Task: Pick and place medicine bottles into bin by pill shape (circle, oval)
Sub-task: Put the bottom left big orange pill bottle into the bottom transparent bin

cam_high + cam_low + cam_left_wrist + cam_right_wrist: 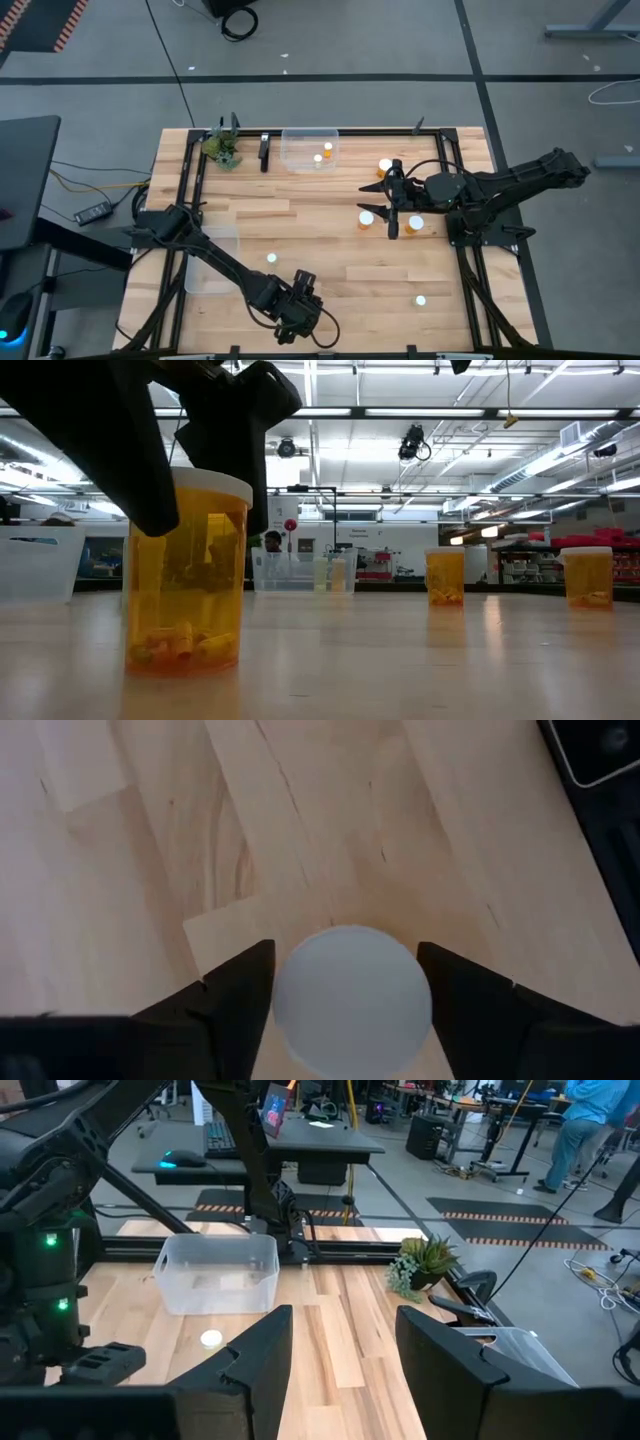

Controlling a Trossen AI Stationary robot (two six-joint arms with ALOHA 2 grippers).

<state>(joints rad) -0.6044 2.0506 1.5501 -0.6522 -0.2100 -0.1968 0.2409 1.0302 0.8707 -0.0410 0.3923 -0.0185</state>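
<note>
A medicine bottle [185, 590], amber with a white cap [350, 1005], stands upright on the table near the front edge. My left gripper [345, 947] comes down over it, one finger on each side at cap height. In the high view that gripper [298, 312] hides the bottle. Other bottles stand loose on the wood: one mid-table [271, 258], one near the front right [420, 299], and three [366, 217] around my right gripper [392, 200]. That gripper hangs high over the right half, open with nothing between its fingers [250, 1370]. My left gripper's fingers [240, 990] slant down from above and stand close against opposite sides of the bottle's cap [285, 1005]. I cannot tell whether they touch it. The bottle rests with its base on the table [185, 665].
A clear bin [300, 140] at the far edge holds two bottles [327, 147]. A second clear bin [210, 262] lies at the near left. A small green plant [222, 150] stands at the far left. Black frame rails [470, 280] run along the table's sides.
</note>
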